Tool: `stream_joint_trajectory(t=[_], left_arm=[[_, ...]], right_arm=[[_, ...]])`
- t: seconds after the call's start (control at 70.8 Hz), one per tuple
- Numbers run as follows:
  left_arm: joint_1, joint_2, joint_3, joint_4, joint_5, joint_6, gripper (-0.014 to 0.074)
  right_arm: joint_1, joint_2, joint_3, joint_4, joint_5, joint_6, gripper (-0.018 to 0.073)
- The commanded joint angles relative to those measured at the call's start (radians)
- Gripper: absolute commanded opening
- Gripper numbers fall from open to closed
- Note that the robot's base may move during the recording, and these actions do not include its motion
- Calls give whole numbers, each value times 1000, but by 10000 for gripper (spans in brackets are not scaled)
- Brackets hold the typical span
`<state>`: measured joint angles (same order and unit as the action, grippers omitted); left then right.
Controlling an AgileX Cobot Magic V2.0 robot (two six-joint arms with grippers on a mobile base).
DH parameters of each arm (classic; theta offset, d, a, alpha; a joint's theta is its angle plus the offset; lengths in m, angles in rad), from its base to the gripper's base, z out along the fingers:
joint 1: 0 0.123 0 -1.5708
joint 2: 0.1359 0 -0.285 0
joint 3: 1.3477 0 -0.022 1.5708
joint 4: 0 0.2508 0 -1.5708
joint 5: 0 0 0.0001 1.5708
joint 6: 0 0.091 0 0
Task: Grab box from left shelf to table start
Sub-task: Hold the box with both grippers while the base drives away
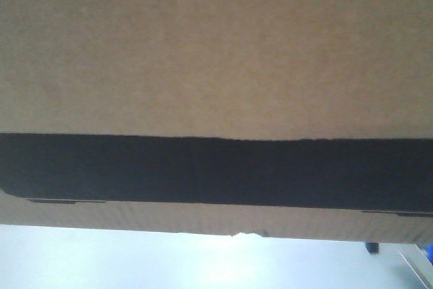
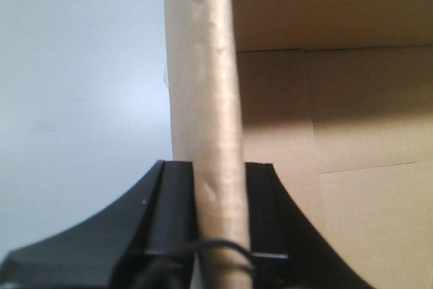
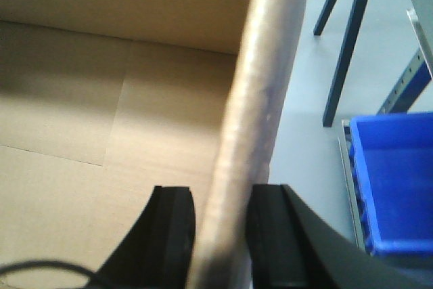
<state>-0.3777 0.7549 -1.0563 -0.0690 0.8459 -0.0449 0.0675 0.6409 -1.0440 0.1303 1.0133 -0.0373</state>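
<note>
On opposite side walls of the box (image 1: 216,52), the left gripper (image 2: 220,170) and the right gripper (image 3: 222,197) each pinch the upright cardboard edge, one black finger inside the box and one outside. Outside the box lie grey floor (image 2: 81,99) and, to its right, a blue bin (image 3: 396,181). The box's front fills the forward view, so I judge it grasped and off the left shelf, with setting it on the table, not in view, left to do.

Right tool (image 3: 220,197) astride the box (image 3: 260,93) wall
</note>
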Motion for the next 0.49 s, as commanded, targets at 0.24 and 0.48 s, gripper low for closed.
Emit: stream_joint_trajectory(t=[0.24,0.48], left_arm=[[-30,-14,-41,-230,-140,17,-104],[-30,-14,-41,-230,-140,17,-104]], right_arm=[[10,4,-32,144,-145,-10,57],[10,4,-32,144,-144,-10,57]])
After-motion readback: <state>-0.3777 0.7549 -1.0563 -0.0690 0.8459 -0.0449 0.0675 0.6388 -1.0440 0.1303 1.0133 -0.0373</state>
